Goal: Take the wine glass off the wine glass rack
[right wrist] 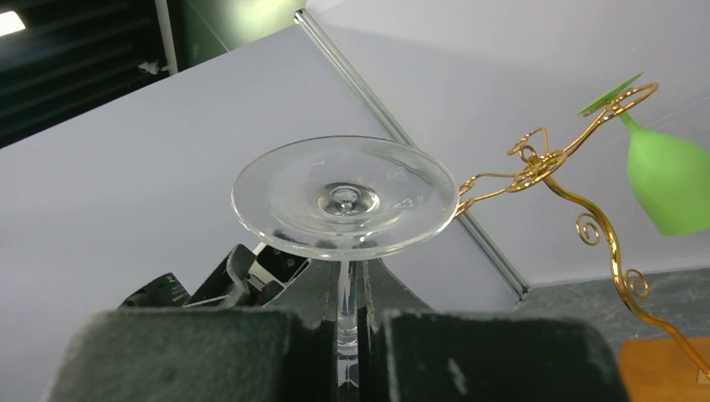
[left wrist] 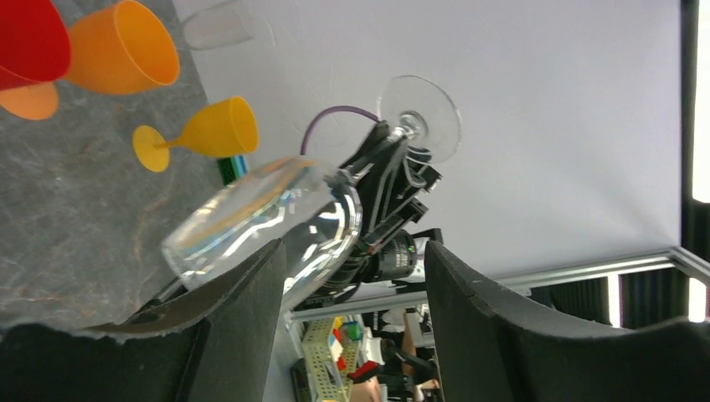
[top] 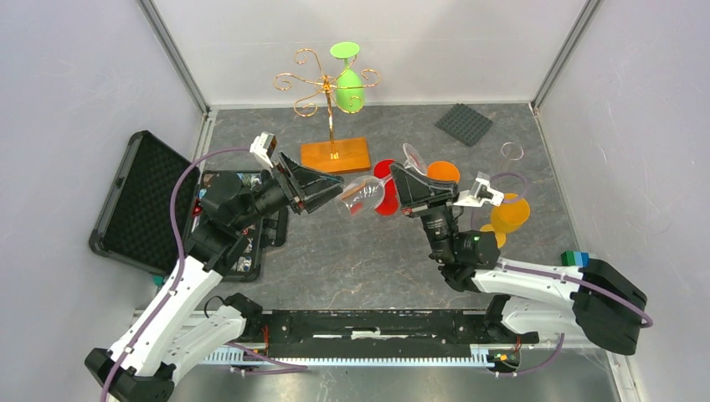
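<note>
The clear wine glass (top: 362,199) is off the rack and hangs in the air over the middle of the counter (top: 352,260), lying almost on its side with its bowl toward 9 o'clock and its foot toward 3 o'clock. The right pincer (top: 393,186) is clenched on the thin stem just under the foot, as its own wrist view shows, with the stem pinched between the two pads (right wrist: 402,352). That grip leaves the bowl free for the other arm.

The left pincer (top: 335,189) comes in from 9 o'clock with its jaws spread but the bowl not yet between them. One finger (left wrist: 243,318) is at the glass wall and the other stands apart, so it grasps nothing yet. This looks like a handover in which the left arm takes the wider part.

The wine glass rack (top: 335,156) stands at 12 o'clock from the glass, with a green glass (top: 350,88) hanging upside down by its foot from a scrolled arm. A red glass (top: 388,203), an orange glass (top: 443,172) and a yellow glass (top: 511,214) lie toward 3 o'clock.
</note>
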Controlling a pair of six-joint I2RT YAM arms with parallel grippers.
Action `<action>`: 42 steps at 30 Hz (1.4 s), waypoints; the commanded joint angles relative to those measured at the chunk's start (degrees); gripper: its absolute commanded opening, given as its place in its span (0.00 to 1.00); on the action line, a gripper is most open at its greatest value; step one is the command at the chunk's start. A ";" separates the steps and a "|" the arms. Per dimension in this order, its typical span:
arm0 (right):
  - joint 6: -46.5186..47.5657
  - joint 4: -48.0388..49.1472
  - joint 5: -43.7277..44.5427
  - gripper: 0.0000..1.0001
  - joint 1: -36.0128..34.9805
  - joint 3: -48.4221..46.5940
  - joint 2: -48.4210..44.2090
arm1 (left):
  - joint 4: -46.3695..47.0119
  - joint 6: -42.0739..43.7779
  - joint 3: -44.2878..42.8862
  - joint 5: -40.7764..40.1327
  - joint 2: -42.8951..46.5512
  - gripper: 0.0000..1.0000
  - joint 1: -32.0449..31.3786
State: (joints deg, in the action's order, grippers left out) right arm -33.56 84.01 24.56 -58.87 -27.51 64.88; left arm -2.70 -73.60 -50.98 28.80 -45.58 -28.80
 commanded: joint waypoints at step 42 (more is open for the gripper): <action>-4.90 28.14 1.53 0.00 -0.15 -4.69 4.31 | 26.45 -16.47 4.20 0.97 0.60 0.44 -2.48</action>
State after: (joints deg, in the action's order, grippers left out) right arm -35.42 84.60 27.14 -58.52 -31.75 67.09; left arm 10.61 -84.73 -45.56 28.67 -45.69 -30.63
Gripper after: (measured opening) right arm 0.047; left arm 0.504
